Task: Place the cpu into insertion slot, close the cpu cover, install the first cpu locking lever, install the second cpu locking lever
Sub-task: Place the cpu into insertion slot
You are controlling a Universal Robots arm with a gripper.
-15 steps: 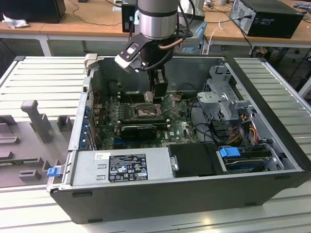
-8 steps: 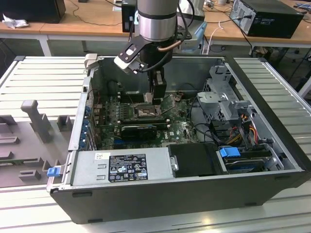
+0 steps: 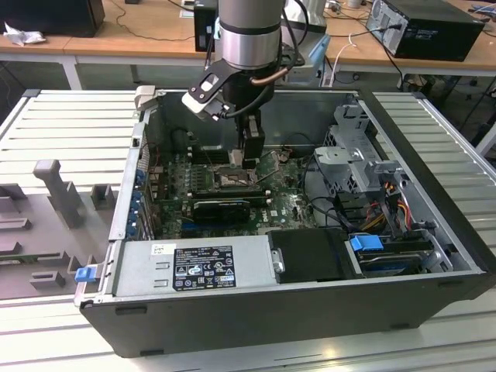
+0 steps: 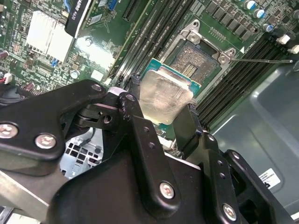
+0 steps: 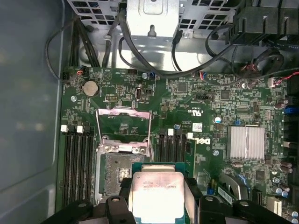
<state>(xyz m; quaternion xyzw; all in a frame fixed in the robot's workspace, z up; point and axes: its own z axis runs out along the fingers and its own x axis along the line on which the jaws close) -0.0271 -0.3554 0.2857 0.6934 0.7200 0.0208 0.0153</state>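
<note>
Grey ribbed metal makes up the bench (image 3: 62, 132), and on it lies a dark computer case (image 3: 271, 310) with its side panel off. The robot arm (image 3: 248, 35) reaches down into the case from above. A silvery power supply box (image 3: 194, 267) runs along the case's near wall in the exterior view, and the green circuit board (image 3: 291, 205) lies flat beyond it.

The gripper (image 3: 249, 161) hangs low over the middle of that board. Its black fingers (image 4: 184, 126) are drawn in against two opposite edges of the cpu (image 4: 164, 98), so the part is pinched between them with its pale silvery face showing (green edges peek out around that face in both wrist views).

In the first wrist view, the cpu cover (image 5: 122, 112) is swung back from the socket, and board shows through its square cut-out. The insertion slot (image 5: 114, 175) lies open beside it, with its dark bed of contacts bare inside the silvery rim. Long black memory slots (image 5: 77, 158) flank it on both sides.

The cpu is not seated. It is carried above the board just beside the slot, overlapping one corner of the rim in the second wrist view. How far it is above the slot I cannot tell. A thin metal lever (image 4: 261, 59) stands out sideways from the slot's corner.
</note>
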